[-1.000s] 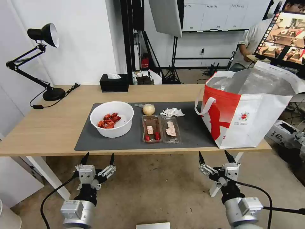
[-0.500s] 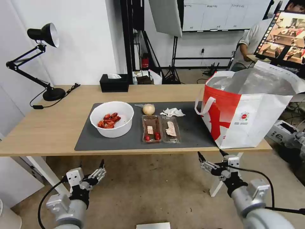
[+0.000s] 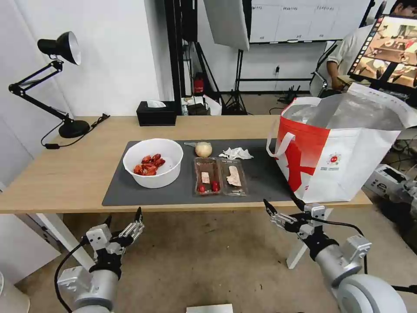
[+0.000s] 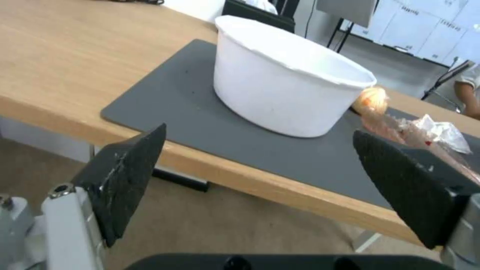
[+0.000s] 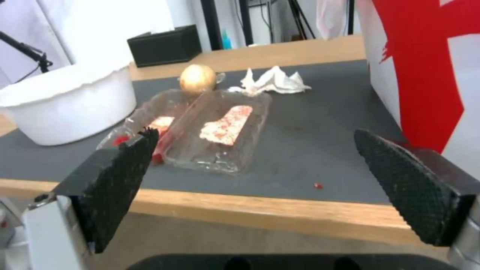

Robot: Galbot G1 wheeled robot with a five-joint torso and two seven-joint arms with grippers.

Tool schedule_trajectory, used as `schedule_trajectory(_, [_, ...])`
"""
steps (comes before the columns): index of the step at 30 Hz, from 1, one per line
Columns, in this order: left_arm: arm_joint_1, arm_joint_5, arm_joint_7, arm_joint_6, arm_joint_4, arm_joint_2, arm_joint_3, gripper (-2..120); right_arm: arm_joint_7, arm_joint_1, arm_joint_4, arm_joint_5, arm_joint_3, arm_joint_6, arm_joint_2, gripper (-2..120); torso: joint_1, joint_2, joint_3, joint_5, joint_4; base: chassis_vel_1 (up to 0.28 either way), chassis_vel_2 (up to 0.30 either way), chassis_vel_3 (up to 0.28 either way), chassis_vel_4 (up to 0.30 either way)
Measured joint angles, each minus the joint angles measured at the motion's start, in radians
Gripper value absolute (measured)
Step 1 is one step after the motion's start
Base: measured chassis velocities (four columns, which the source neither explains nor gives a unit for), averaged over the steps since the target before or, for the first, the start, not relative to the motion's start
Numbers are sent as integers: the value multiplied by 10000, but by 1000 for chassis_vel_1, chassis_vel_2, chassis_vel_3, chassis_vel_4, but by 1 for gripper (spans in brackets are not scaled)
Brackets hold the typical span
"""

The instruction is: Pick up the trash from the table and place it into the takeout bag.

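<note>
On the dark grey mat (image 3: 130,193) of the light-wood table (image 3: 65,178) lies the trash: a white bowl (image 3: 153,162) with red scraps, a clear clamshell tray (image 3: 220,176), a crumpled tissue (image 3: 235,153) and a wrapped beige ball (image 3: 203,149). The takeout bag (image 3: 343,152) stands open at the table's right end. My left gripper (image 3: 123,218) hangs open above table height, off the front edge, in front of the bowl (image 4: 285,75). My right gripper (image 3: 281,204) is open just above the edge, near the bag's front corner, facing the tray (image 5: 200,131), tissue (image 5: 272,80) and ball (image 5: 197,78).
A black tissue box (image 3: 156,113) and a black desk lamp (image 3: 56,82) stand at the table's back left. A white table leg (image 3: 299,256) is right behind my right gripper. A person sits at a screen behind the bag.
Both arms swung in the last second: the left gripper dipped and came back up, the right gripper moved left at the table's front edge.
</note>
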Motion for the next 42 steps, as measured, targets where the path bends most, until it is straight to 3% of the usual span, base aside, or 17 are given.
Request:
schedule_trajectory(23, [121, -485, 261, -50, -170, 107, -87, 100, 45, 6, -190, -36, -156, 138, 61, 100, 0, 0, 0, 0, 0, 0, 0, 0, 0])
schedule_trajectory(34, [189, -60, 457, -171, -100, 124, -194, 100, 96, -23, -192, -3, -215, 170, 70, 100, 0, 1, 0, 0, 0, 0, 0, 0, 0])
schedule_trajectory(37, [198, 352, 678, -407, 22, 143, -243, 100, 528, -15, -184, 507, -327, 53, 70, 100, 0, 1, 0, 0, -1, 0, 0, 0, 0])
schedule_trajectory(39, [230, 820, 1079, -847, 259, 186, -339, 100, 1455, 144, -106, 2166, -483, -235, 72, 100, 0, 0, 0, -1, -1, 0, 0, 0, 0])
schedule_trajectory(40, [230, 820, 1079, -847, 259, 186, -339, 100, 1455, 144, -106, 2166, -483, -235, 72, 100, 0, 0, 0, -1, -1, 0, 0, 0, 0])
schedule_trajectory(42, [272, 850, 1223, -941, 297, 207, -383, 100, 1878, 274, -85, 3558, -530, -385, 69, 100, 0, 0, 0, 0, 0, 0, 0, 0, 0])
